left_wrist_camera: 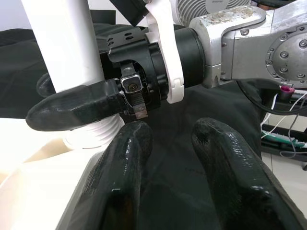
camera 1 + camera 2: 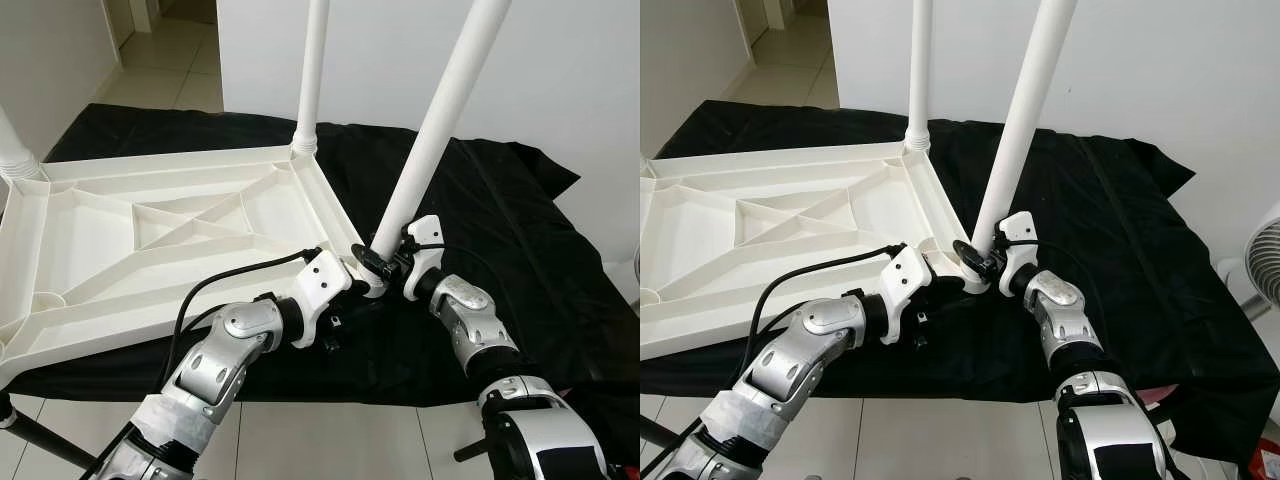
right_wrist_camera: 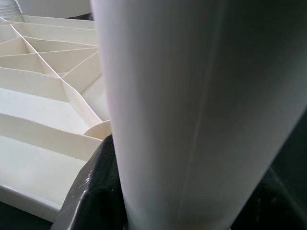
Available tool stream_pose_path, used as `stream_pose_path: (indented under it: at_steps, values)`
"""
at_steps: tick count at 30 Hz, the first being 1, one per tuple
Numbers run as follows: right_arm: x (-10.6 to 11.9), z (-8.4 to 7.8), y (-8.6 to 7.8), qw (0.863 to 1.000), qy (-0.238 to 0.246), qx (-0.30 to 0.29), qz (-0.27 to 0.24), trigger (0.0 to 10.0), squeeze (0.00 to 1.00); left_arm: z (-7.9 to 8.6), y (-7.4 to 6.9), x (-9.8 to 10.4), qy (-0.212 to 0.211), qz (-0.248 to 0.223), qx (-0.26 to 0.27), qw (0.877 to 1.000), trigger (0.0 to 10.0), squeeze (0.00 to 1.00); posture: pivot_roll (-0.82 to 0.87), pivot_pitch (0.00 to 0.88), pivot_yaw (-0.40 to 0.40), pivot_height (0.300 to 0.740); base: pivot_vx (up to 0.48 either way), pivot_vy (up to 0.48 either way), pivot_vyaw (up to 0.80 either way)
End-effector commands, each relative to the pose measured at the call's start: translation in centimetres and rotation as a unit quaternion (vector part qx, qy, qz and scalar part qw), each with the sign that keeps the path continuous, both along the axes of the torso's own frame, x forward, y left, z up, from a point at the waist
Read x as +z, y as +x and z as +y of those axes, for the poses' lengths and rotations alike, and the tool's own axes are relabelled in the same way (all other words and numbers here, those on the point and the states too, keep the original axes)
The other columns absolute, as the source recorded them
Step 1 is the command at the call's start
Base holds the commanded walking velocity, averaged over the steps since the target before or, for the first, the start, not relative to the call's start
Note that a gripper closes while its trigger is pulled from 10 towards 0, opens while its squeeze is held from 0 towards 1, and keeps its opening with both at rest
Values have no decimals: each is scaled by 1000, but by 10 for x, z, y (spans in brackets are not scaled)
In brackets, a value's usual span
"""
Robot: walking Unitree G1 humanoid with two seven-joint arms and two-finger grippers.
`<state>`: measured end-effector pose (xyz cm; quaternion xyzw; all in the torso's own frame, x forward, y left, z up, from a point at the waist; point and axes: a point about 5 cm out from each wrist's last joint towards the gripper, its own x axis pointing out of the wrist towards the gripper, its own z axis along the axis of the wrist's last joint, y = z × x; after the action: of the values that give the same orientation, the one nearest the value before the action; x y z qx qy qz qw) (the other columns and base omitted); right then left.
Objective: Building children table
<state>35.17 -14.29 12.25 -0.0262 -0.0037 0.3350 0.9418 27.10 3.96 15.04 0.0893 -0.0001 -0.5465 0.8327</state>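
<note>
My right tool (image 2: 372, 262) was clamped on the white table leg (image 2: 440, 115) at its base, hiding the socket. My left tool (image 1: 165, 177), fingers apart, hovered just beside it. The upturned tabletop (image 2: 150, 250) lay on black cloth (image 2: 500, 260), its left edge cut off. No writing was legible.

Black cloth (image 2: 480, 250) over pale tiled floor (image 2: 330, 440) — fan (image 2: 1260, 265) at right

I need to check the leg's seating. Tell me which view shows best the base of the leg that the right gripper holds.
The left wrist view: the leg's ribbed base shows close, with the right gripper around the tube above it. The eye views show the tilted leg with its top cut off, its base masked by both grippers. The right wrist view shows just the tube.
</note>
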Motion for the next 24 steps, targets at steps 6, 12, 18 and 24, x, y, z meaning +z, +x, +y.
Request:
stream_pose_path:
  at_steps: [6,12,18,24]
  values:
    - [-22,3,-12,998,6,-57,27,10000,0,3,0,-3,11,-3,7,1000,10000,0,27,0,-97,740,0,0,0]
    - [-15,13,-16,990,64,-124,18,10000,0,0,-4,-2,3,2,-2,1000,10000,0,19,0,-91,740,0,0,0]
    - [-11,16,-22,963,90,-255,11,10000,0,0,-4,-3,5,4,-6,1000,10000,0,14,0,-89,740,0,0,0]
    - [-1,29,-38,937,88,-337,-17,10000,0,0,-2,-1,2,4,-5,1000,10000,0,15,0,-87,740,0,0,0]
